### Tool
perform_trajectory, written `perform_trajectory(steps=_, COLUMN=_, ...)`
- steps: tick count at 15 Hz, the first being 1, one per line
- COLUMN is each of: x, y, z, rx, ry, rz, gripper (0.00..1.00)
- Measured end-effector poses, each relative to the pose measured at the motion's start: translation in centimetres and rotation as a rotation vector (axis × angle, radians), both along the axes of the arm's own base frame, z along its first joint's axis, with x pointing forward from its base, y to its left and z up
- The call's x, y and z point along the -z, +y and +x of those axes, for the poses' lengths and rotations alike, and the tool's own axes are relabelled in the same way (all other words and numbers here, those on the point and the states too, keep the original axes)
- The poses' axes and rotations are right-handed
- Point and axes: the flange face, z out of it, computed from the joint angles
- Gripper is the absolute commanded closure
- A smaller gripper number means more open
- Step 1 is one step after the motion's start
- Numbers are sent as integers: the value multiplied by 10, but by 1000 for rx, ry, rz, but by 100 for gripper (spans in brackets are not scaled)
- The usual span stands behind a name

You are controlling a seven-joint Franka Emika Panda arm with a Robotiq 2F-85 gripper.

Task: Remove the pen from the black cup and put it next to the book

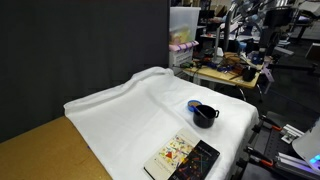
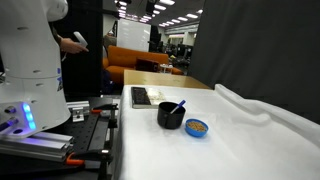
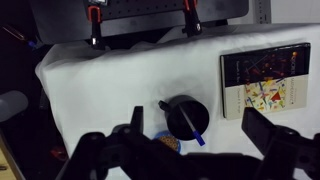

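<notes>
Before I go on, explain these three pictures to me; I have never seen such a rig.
It is one robot arm with a two-fingered gripper. Two pictures come from cameras standing outside the robot; the third comes from a camera on its wrist, looking down between the dark fingers. On the white cloth-covered table are a small squat black cup with a short bright blue pen inside, a small blue dish beside it, and a thin flat cream-and-black book. The gripper is open and holds nothing.

Lab with cluttered workbench (image 1: pixel 228 72)
</notes>
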Motion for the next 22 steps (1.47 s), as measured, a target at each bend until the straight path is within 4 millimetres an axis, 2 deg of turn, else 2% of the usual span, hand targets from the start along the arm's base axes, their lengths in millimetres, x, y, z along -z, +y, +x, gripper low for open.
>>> perform_trajectory(steps=12, x=37, y=46, z=30, rx=-90, ry=123, rz=-123, gripper=0)
perform_trajectory(steps=17, x=54, y=75, z=41, rx=-144, ry=127, rz=-231, gripper=0)
perform_trajectory(steps=19, x=52, y=85, z=47, rx=-154, ry=98, rz=-231, gripper=0)
perform_trajectory(steps=22, x=46, y=88, z=50, rx=-155, ry=82, rz=-227, gripper=0)
